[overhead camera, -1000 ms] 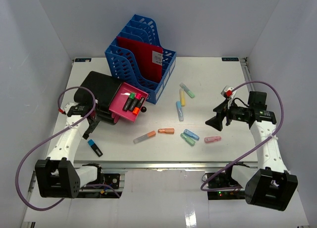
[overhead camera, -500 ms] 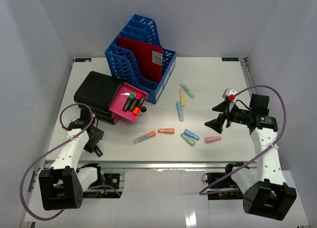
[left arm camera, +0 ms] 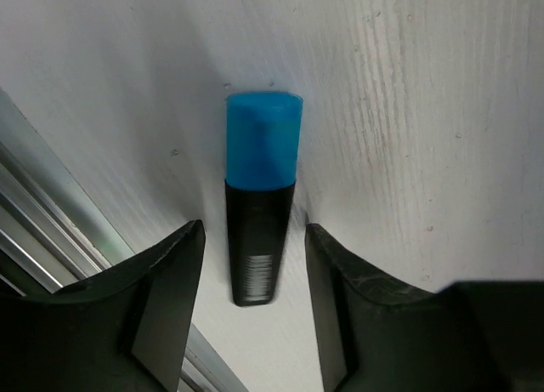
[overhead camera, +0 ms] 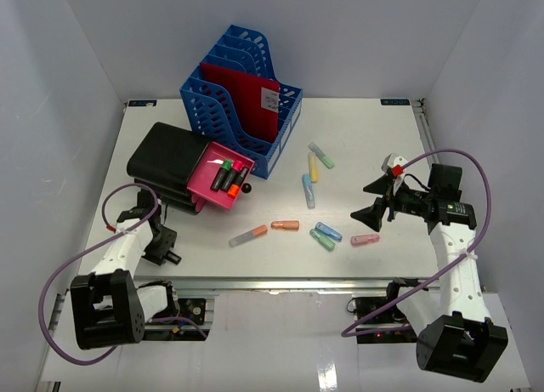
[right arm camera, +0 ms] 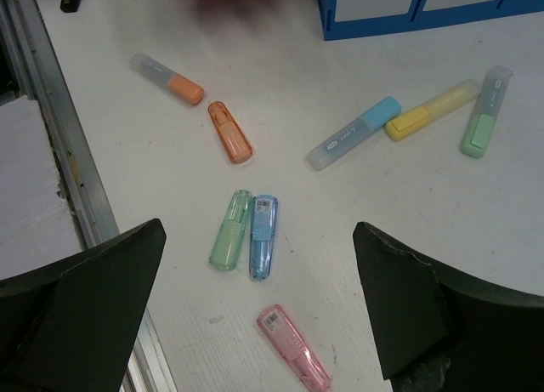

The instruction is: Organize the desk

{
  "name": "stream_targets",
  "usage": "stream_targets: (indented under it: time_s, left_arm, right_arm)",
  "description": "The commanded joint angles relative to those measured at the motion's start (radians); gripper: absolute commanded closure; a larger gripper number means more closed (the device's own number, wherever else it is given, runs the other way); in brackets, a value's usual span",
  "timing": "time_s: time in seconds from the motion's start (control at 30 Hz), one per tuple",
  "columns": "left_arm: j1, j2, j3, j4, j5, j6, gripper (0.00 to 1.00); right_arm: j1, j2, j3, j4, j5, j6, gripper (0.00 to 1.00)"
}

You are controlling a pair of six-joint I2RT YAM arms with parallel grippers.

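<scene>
The white desk (overhead camera: 374, 145) holds scattered highlighters. My left gripper (overhead camera: 163, 251) is down at the desk's front left, by the metal rail. In the left wrist view it (left arm camera: 253, 239) is open, with a blue-capped black marker (left arm camera: 259, 205) lying between the fingers, gaps on both sides. My right gripper (overhead camera: 371, 201) is open and empty above the desk's right side. In the right wrist view it (right arm camera: 257, 235) straddles a green highlighter (right arm camera: 230, 241), a blue highlighter (right arm camera: 263, 236) and a pink highlighter (right arm camera: 293, 348), all lying flat.
A blue file rack (overhead camera: 242, 99) with a red folder (overhead camera: 252, 101) stands at the back. A pink drawer (overhead camera: 209, 194) of markers is pulled out of a black box (overhead camera: 166, 154). An orange highlighter (overhead camera: 285, 225), a clear-orange one (overhead camera: 248, 235) and a few pastel ones (overhead camera: 313, 167) lie mid-desk.
My left gripper has moved from beside the black box toward the front edge and come down around the blue-capped marker. The right arm shifted slightly, then held still.
</scene>
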State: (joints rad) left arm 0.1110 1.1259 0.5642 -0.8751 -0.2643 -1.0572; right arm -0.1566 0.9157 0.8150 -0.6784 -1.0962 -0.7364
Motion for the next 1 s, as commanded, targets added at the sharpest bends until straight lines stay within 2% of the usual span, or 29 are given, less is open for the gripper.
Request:
stream_targets:
  time_s: [0.0, 0.07, 0.23, 0.3, 0.4, 0.47, 0.6, 0.87, 0.97]
  left_arm:
    - [0.022, 0.020, -0.018, 0.085, 0.039, 0.029, 0.44]
    - [0.025, 0.045, -0.018, 0.097, 0.046, 0.034, 0.52]
    - [0.027, 0.059, -0.017, 0.103, 0.054, 0.039, 0.56]
    - [0.027, 0.047, -0.017, 0.102, 0.060, 0.043, 0.67]
    - [0.027, 0.013, -0.015, 0.102, 0.099, 0.056, 0.89]
    - [0.027, -0.038, -0.010, 0.094, 0.134, 0.071, 0.94]
    - [0.026, -0.193, -0.007, 0.079, 0.317, 0.135, 1.00]
    - [0.024, -0.669, 0.071, 0.025, 0.597, 0.320, 1.00]
    - [0.026, -0.670, 0.138, 0.053, 0.689, 0.413, 1.00]
  right_arm:
    - [-0.004, -0.008, -0.002, 0.011, -0.030, -0.007, 0.02]
    - [-0.005, -0.009, -0.004, 0.011, -0.029, -0.008, 0.02]
    - [-0.009, -0.012, -0.007, 0.013, -0.028, -0.012, 0.02]
    - [-0.008, -0.010, -0.007, 0.013, -0.027, -0.012, 0.02]
    - [-0.009, -0.011, -0.010, 0.014, -0.028, -0.015, 0.02]
    - [-0.011, -0.010, -0.011, 0.014, -0.028, -0.018, 0.02]
    - [-0.009, -0.002, -0.013, 0.013, -0.033, -0.023, 0.02]
    - [-0.012, 0.020, -0.017, 0.013, -0.042, -0.030, 0.02]
    - [-0.011, 0.031, -0.021, 0.015, -0.043, -0.034, 0.02]
